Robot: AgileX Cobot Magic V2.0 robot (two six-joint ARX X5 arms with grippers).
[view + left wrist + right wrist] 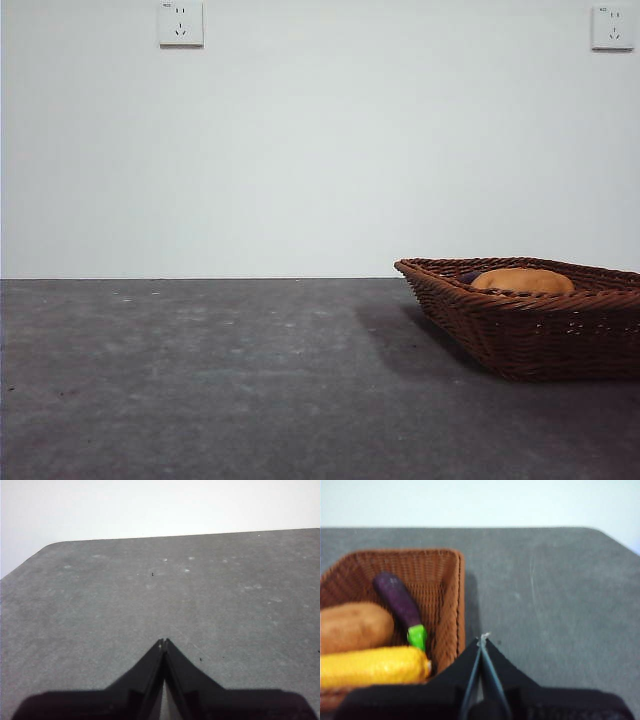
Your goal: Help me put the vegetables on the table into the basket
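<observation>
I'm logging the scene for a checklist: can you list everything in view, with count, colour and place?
basket: one, dark brown wicker, on the table.
potato: one, tan-brown, in the basket.
yellow vegetable: one, yellow, in the basket beside the potato.
eggplant: one, dark purple with green stem end, in the basket.
table: one, dark grey.
sockets: two, white, on the wall.
left end effector: black, shut, over bare table.
right end effector: black, shut, beside the basket.

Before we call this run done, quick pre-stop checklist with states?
1. Potato in basket: ok.
2. Yellow vegetable in basket: ok.
3. Eggplant in basket: ok.
4. Left claw shut, holding nothing, over bare table: ok.
5. Right claw shut, holding nothing, beside the basket: ok.
6. No vegetable on the table parts in view: ok; beyond the views: cannot tell.
</observation>
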